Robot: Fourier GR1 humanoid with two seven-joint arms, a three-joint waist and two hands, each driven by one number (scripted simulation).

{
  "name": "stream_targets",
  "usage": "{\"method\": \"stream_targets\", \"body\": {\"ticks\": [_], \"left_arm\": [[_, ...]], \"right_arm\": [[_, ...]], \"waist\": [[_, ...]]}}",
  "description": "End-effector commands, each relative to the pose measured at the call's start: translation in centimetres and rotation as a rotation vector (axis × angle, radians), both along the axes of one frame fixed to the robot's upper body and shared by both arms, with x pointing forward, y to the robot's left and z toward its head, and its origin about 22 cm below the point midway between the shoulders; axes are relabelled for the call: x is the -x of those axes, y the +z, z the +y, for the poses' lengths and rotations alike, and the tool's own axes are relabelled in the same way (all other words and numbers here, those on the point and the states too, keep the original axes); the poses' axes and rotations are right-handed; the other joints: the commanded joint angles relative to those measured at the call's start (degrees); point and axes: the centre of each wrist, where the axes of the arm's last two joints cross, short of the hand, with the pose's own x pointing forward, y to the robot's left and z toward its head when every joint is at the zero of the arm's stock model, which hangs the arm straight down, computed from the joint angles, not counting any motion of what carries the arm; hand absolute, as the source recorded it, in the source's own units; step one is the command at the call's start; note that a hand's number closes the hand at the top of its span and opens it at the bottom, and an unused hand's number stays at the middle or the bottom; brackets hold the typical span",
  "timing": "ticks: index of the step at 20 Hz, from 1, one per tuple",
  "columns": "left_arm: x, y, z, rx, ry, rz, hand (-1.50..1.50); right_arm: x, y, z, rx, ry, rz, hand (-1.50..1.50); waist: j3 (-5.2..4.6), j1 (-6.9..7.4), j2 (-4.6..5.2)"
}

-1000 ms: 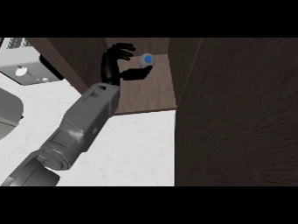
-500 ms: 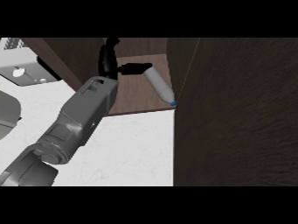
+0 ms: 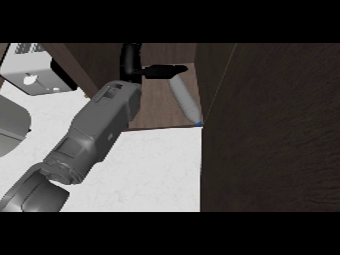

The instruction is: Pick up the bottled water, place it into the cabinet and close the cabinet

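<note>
One slim bottled water (image 3: 185, 99), perhaps lying, wood-grain cabinet (image 3: 158, 107)

The cabinet (image 3: 161, 107) interior is a narrow bay, walled on the right by a broad dark door panel (image 3: 283, 129) that fills that side of the head view. The bottled water (image 3: 184, 98) lies tilted along the bay's right edge, cap at the front lip, just beside the panel. The left hand (image 3: 139, 67) and its grey forearm (image 3: 98, 129) take up the bay's left side, fingers (image 3: 165, 70) touching the bottle's far end. A bare strip of shelf runs between them. White bench (image 3: 158, 169) in front lies open; a toaster (image 3: 33, 72) stands far left.
</note>
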Motion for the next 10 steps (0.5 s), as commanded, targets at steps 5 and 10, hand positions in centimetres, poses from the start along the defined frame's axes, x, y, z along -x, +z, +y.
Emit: {"method": "stream_targets", "body": {"ticks": [5, 10], "left_arm": [[1.5, -2.3, -1.3, 0.076, -0.088, -0.013, -1.50], [2.2, -3.3, -1.1, 0.102, -0.127, -0.012, -1.50]], "right_arm": [[0.1, 1.9, 1.0, -0.031, -0.006, 0.000, -1.50], [0.8, 2.7, 0.3, -0.030, -0.041, 0.000, -1.50]], "waist": [[0.06, 2.40, -1.12], [0.08, 3.59, -1.63]]}}
